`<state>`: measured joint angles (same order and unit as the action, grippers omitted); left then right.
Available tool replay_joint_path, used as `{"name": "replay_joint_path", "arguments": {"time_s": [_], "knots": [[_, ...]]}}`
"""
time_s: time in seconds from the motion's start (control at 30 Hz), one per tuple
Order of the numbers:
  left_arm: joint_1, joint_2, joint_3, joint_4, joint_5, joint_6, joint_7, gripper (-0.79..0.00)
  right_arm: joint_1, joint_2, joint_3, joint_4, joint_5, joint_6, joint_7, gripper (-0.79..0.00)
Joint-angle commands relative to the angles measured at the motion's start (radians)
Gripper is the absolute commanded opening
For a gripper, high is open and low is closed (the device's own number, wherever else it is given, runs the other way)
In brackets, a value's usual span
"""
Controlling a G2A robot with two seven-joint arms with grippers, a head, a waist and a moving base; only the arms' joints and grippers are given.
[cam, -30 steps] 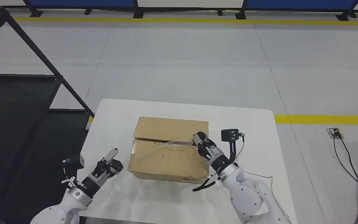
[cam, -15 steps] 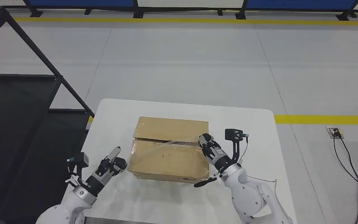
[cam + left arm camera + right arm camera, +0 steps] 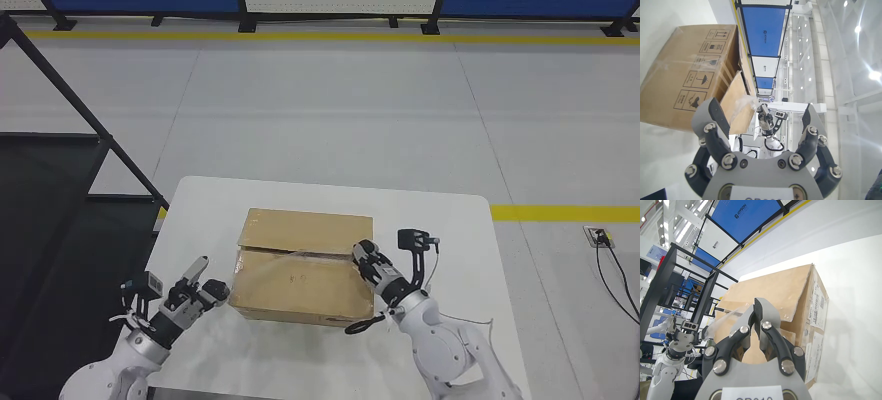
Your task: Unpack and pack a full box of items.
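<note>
A brown cardboard box (image 3: 305, 265) sits in the middle of the white table (image 3: 200, 210). Its top flaps (image 3: 772, 291) are split along the seam and slightly raised. My right gripper (image 3: 362, 250) is over the box's right end, above the seam. In the right wrist view this gripper (image 3: 757, 308) is shut, and a strip of clear tape (image 3: 725, 319) runs from its tips back to the seam. My left gripper (image 3: 207, 278) hovers off the box's left end, apart from it. In its own view the left gripper (image 3: 762, 111) is open and empty, facing the printed side of the box (image 3: 687, 75).
A black metal frame (image 3: 60, 180) stands beyond the table's left edge. The box's right end carries white labels (image 3: 817, 306). Bare tabletop lies on both sides of the box and behind it.
My left arm has shifted slightly towards the box and its wrist has turned. The right gripper has drifted a little to the right and nearer along the seam, still shut.
</note>
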<state>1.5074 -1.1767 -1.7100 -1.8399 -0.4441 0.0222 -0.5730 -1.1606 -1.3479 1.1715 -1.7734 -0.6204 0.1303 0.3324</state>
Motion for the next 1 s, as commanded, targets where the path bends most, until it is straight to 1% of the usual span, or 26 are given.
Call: {"name": "replay_joint_path", "arguments": {"time_s": [0.0,0.33,0.5,0.63,0.77,0.9,0.97], "knots": [[-0.007,-0.002,0.002,-0.005,-0.045,0.023,0.016,0.0,0.004,-0.001,-0.003,0.002,-0.006,0.004,0.006,-0.785],[-0.058,-0.015,0.019,-0.02,-0.241,0.128,0.182,0.0,-0.005,0.002,-0.01,-0.022,-0.049,-0.003,0.046,-0.785],[-0.084,-0.02,0.024,-0.023,-0.293,0.163,0.251,0.0,-0.013,0.005,-0.005,-0.035,-0.055,-0.029,0.068,-0.785],[-0.103,-0.02,0.03,-0.031,-0.297,0.183,0.278,0.0,-0.017,0.006,0.0,-0.041,-0.049,-0.045,0.08,-0.785],[-0.106,-0.021,0.031,-0.035,-0.318,0.183,0.273,0.0,-0.017,0.008,0.006,-0.055,-0.048,-0.053,0.098,-0.785],[-0.123,-0.025,0.019,-0.033,-0.405,0.211,0.315,0.0,-0.009,0.012,0.008,-0.065,-0.053,-0.081,0.163,-0.785],[-0.134,-0.027,0.019,-0.033,-0.429,0.218,0.342,0.0,-0.003,0.015,0.01,-0.067,-0.036,-0.112,0.209,-0.785]]}}
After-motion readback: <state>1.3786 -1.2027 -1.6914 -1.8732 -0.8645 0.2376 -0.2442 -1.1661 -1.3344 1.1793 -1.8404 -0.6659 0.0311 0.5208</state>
